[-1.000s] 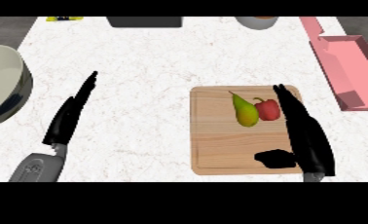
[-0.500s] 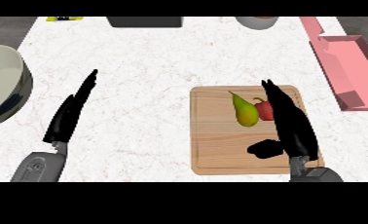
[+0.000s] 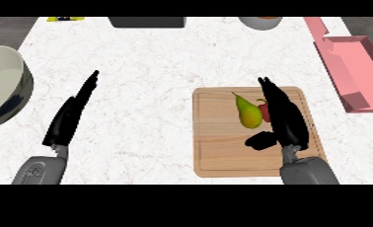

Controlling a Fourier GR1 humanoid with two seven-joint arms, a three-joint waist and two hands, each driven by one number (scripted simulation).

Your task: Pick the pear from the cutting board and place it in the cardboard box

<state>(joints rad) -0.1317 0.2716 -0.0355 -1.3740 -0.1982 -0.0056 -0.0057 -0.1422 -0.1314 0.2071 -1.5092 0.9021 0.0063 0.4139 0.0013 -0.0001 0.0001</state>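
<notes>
Pear lies on the cutting board in the lower right of the frame, narrow end toward the top and a little left, fat end toward the bottom, so its long axis runs nearly up and down the picture. The right hand is stretched over the board just to the pear's right, fingers straight and almost parallel to the fruit, thumb stuck out leftward just below the fat end; it holds nothing. That puts the pear in the angle between thumb and fingers, and I'd judge the coming move is a short closing toward the left. A small red thing sits between pear and fingers, possibly another fruit, mostly hidden. The left hand rests with straight fingers at the lower left, well apart and clearly the farther one. The box, pink, waits at the right edge, above the board
</notes>
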